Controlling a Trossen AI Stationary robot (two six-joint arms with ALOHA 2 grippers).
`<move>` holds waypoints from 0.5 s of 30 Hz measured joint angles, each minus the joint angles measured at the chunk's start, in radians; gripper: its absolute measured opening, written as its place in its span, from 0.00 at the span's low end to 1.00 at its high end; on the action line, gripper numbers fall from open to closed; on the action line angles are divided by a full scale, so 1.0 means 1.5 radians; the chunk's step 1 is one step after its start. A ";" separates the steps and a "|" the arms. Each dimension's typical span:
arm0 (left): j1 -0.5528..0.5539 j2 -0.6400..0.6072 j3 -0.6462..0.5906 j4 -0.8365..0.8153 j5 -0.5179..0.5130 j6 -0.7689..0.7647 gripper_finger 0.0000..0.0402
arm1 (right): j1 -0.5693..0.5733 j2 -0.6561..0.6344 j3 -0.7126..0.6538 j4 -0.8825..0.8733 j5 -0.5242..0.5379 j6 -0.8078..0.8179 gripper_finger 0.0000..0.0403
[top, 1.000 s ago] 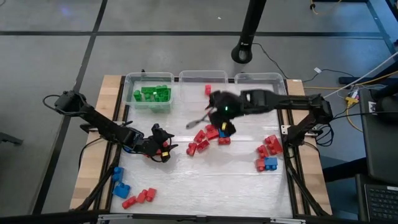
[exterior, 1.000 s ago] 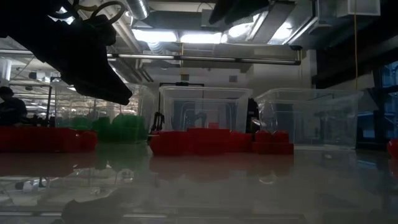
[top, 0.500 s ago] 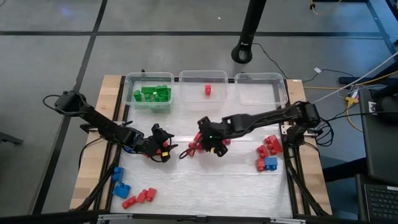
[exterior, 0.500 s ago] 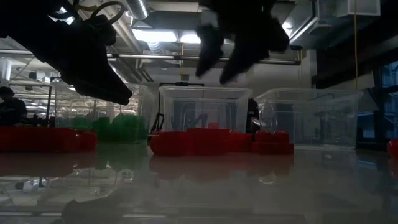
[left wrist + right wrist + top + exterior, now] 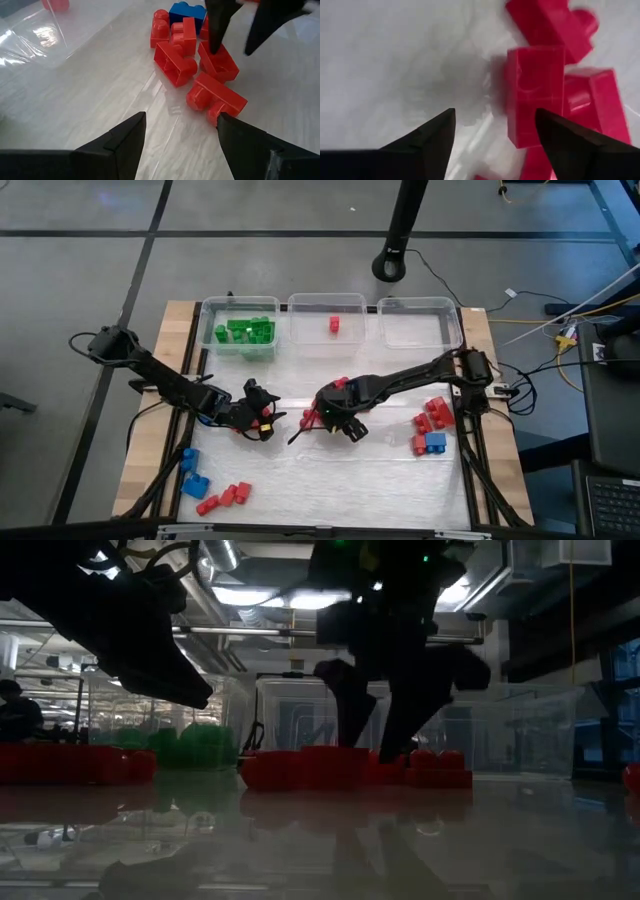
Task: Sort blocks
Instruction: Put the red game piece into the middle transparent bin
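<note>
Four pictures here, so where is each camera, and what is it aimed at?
High view: above the table, looking straight down; both arms show, with three clear bins at the far edge.
Low view: at tabletop level, looking across into the room; arms hang as dark shapes.
Left wrist view: on the left arm, past its own open jaws.
Right wrist view: on the right arm, close above the table.
Shared: the red blocks mid-table appear in all four.

Robotics lab or workshop: exposed ceiling ducts (image 5: 225, 555), strip lights, grey floor (image 5: 200, 265), loose cables (image 5: 540, 305), camera pole
</note>
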 joint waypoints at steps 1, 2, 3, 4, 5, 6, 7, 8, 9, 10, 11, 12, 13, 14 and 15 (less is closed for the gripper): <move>0.000 0.000 0.000 0.000 0.000 0.000 0.57 | 0.000 0.007 0.000 0.000 0.012 -0.001 0.66; 0.000 0.000 0.000 0.000 0.000 0.000 0.57 | 0.000 0.013 0.000 -0.001 0.020 -0.001 0.65; 0.000 0.000 0.000 0.000 0.000 0.000 0.57 | 0.000 0.017 0.000 0.000 0.021 -0.003 0.63; 0.000 0.000 0.000 0.000 0.000 0.000 0.57 | 0.000 0.021 0.000 0.000 0.022 -0.006 0.62; 0.000 0.000 0.000 0.000 0.000 0.000 0.57 | 0.000 0.025 0.000 0.001 0.024 -0.009 0.61; 0.000 0.000 0.000 0.000 0.000 0.000 0.57 | 0.000 0.029 0.000 0.004 0.024 -0.010 0.59; 0.000 0.000 0.000 0.000 0.000 0.000 0.57 | 0.000 0.033 0.000 0.005 0.025 -0.011 0.56; 0.000 0.000 0.000 0.000 0.000 0.000 0.57 | 0.000 0.037 0.000 0.006 0.025 -0.011 0.54; 0.000 0.000 0.000 0.001 0.000 0.000 0.57 | 0.000 0.038 0.000 0.006 0.025 -0.010 0.51; 0.000 0.000 0.000 0.001 0.000 0.000 0.57 | 0.000 0.038 0.000 0.006 0.025 -0.011 0.47; 0.000 0.000 0.000 0.001 0.000 -0.001 0.57 | 0.000 0.038 0.000 0.007 0.026 -0.011 0.43; 0.000 0.000 0.000 0.001 0.000 -0.002 0.57 | 0.000 0.038 0.000 0.007 0.028 -0.011 0.39; 0.000 0.000 0.000 0.001 0.000 -0.003 0.57 | 0.000 0.038 0.000 0.007 0.028 -0.011 0.34; 0.000 0.000 0.000 0.001 0.000 -0.004 0.57 | 0.000 0.038 0.000 0.007 0.028 -0.011 0.29; 0.000 0.000 0.000 0.001 0.000 -0.004 0.57 | 0.000 0.038 0.000 0.006 0.028 -0.011 0.25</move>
